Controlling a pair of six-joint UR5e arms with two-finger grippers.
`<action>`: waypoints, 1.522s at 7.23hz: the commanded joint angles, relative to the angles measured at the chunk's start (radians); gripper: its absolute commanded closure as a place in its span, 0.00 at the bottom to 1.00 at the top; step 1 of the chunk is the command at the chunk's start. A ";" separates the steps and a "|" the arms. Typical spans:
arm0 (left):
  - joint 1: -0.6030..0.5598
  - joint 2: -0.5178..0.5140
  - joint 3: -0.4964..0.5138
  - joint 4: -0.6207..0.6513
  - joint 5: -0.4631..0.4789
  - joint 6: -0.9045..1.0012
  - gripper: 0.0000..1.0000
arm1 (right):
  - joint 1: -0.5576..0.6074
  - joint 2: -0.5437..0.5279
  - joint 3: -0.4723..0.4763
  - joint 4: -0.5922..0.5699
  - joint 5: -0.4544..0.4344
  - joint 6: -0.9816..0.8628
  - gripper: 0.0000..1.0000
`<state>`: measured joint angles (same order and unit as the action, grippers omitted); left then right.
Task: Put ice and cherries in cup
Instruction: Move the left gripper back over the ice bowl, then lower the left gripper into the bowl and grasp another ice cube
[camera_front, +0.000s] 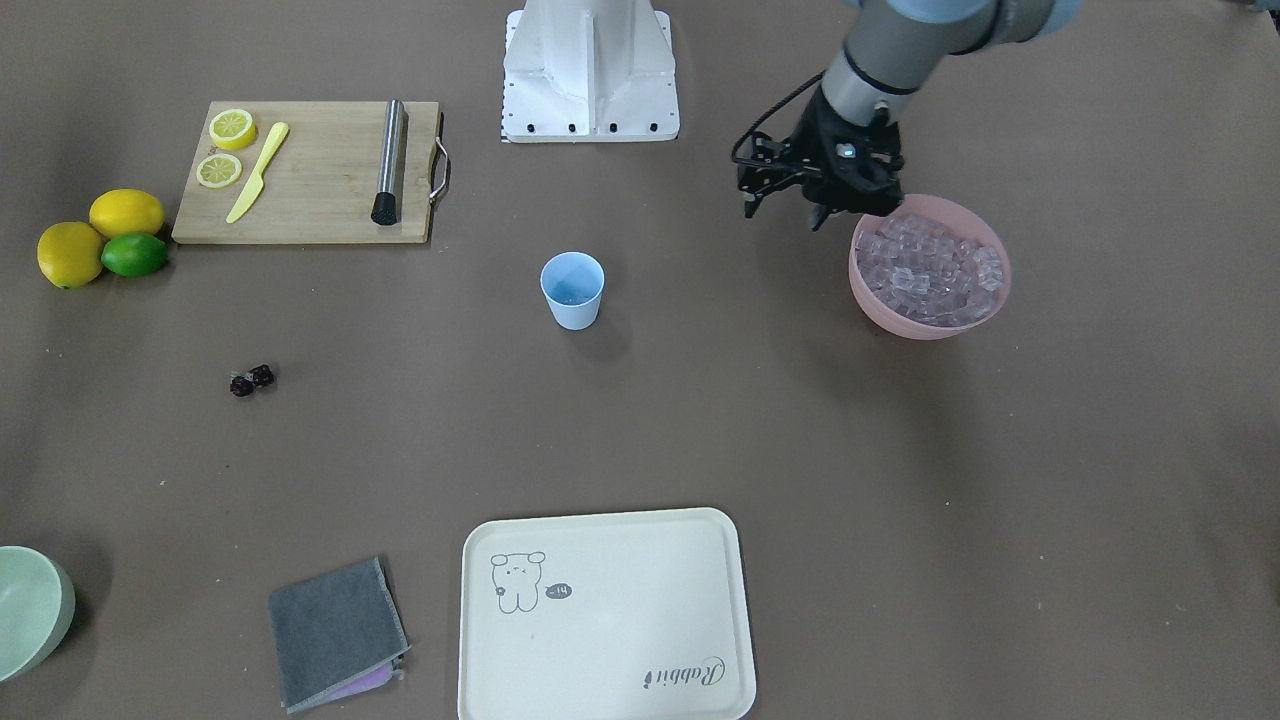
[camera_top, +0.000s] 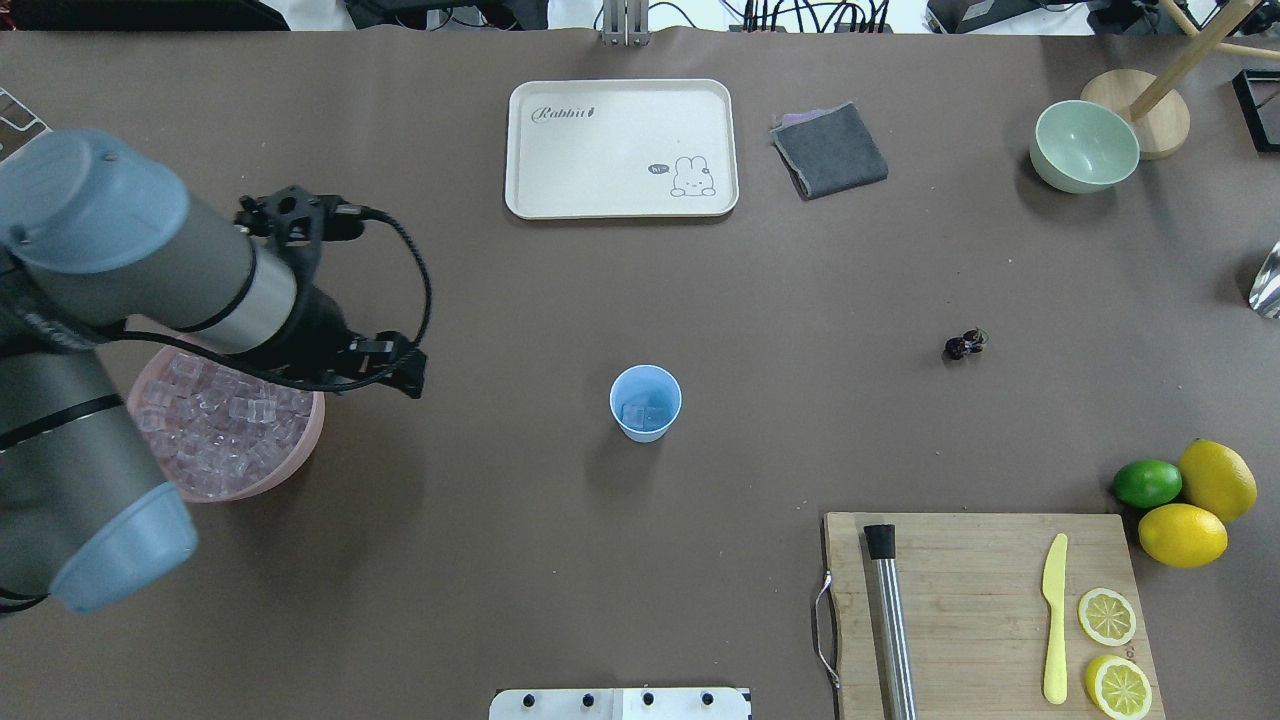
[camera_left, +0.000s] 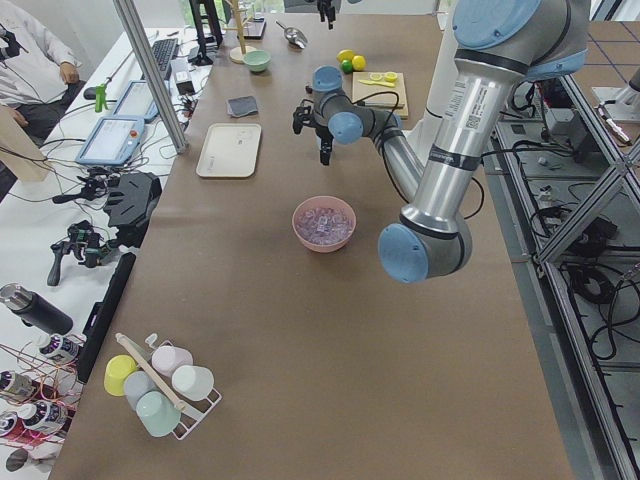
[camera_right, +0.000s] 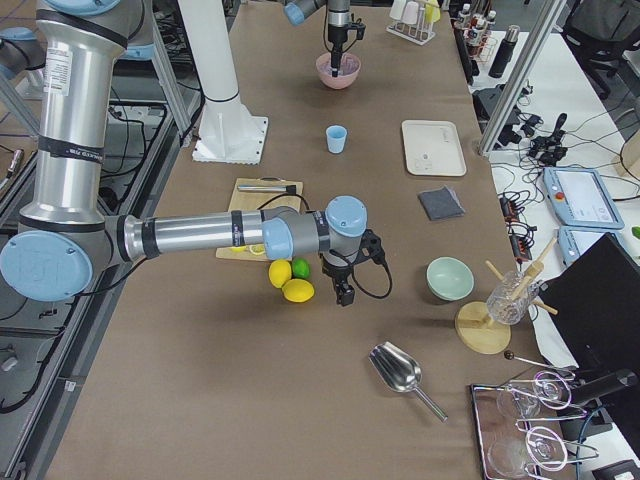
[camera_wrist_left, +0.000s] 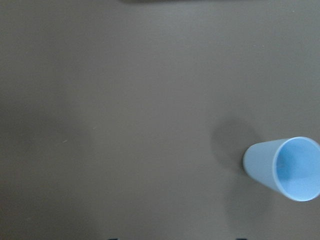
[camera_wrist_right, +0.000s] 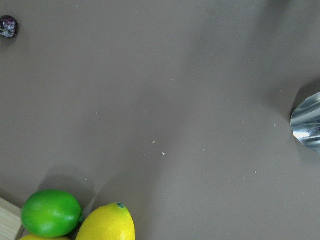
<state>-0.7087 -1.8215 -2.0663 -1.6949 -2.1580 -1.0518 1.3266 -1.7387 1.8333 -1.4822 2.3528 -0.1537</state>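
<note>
Left gripper (camera_front: 840, 200) is raised over the table at the edge of the pink bowl (camera_front: 925, 325), on the side toward the cup (camera_top: 645, 403). Its jaws are apart with nothing in them. Right gripper (camera_right: 345, 290) hangs low by the lemons (camera_front: 127, 212) and lime (camera_front: 134, 254); its jaws are open.

Cup is a light blue tapered plastic tumbler, upright mid-table, with a few clear cubes visible at the bottom. The rest of the ice (camera_front: 930, 270), glassy with a pinkish tint, is heaped in the round pink bowl. Cherries (camera_front: 251, 380) are a dark joined pair lying on the table on the cup's other side, well apart from it.

Around these:
- Wooden cutting board (camera_front: 320, 180) with a metal handle, carrying two lemon slices (camera_front: 232, 128), a yellow plastic knife (camera_front: 258, 170) and a steel rod with a black tip (camera_front: 390, 160).
- Cream rectangular tray (camera_front: 600, 620) with a rabbit print.
- Folded grey cloth (camera_front: 335, 630) beside the tray.
- Pale green bowl (camera_front: 25, 610).
- Shiny metal scoop (camera_right: 400, 372).
</note>
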 joint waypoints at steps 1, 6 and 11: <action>-0.049 0.297 0.011 -0.309 -0.059 -0.040 0.19 | -0.007 -0.001 0.000 0.000 0.003 -0.001 0.00; -0.040 0.232 0.160 -0.428 -0.056 -0.350 0.29 | -0.009 -0.002 0.003 0.036 0.016 0.003 0.00; -0.035 0.232 0.204 -0.451 -0.054 -0.361 0.33 | -0.007 -0.009 0.007 0.036 0.029 0.002 0.00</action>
<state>-0.7448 -1.5893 -1.8775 -2.1307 -2.2130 -1.4076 1.3191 -1.7462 1.8397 -1.4466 2.3802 -0.1505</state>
